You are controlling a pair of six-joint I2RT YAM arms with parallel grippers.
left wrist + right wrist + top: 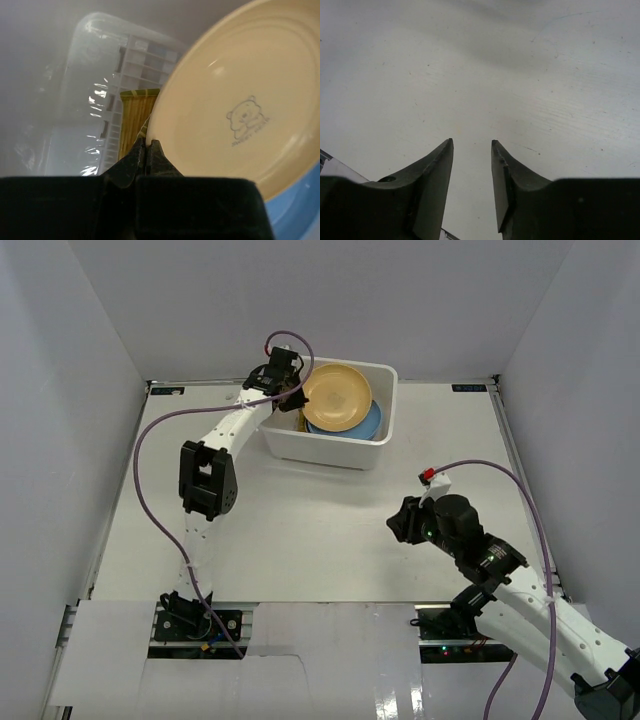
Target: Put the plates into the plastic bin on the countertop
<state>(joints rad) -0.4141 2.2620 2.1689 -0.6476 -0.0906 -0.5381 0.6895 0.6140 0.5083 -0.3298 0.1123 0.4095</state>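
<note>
– Since the left gripper is pinched shut on the edge of that orange-yellow plate, is that why the plate sits so steeply?

– I'd say so. Its raised edge is at the fingertips, and from above the rest slopes down inside the plastic bin, over a blue plate lying below. Gripping by the rim looks like the only way two thin fingers can get hold of a shallow dish.

– And the striped yellow plate behind the tips?

– That one lies flat on the bin's slotted floor, just beyond the jaws. Whether it touches the orange one, I can't tell.

– So the plate isn't down yet?

– Not flat, to my eye. It's within the walls but propped up by the grip.

– What about the right gripper?

– It hangs over bare countertop, well apart from the bin. Its jaws stand partly apart with nothing between them. I see no plate left outside the bin.
</note>
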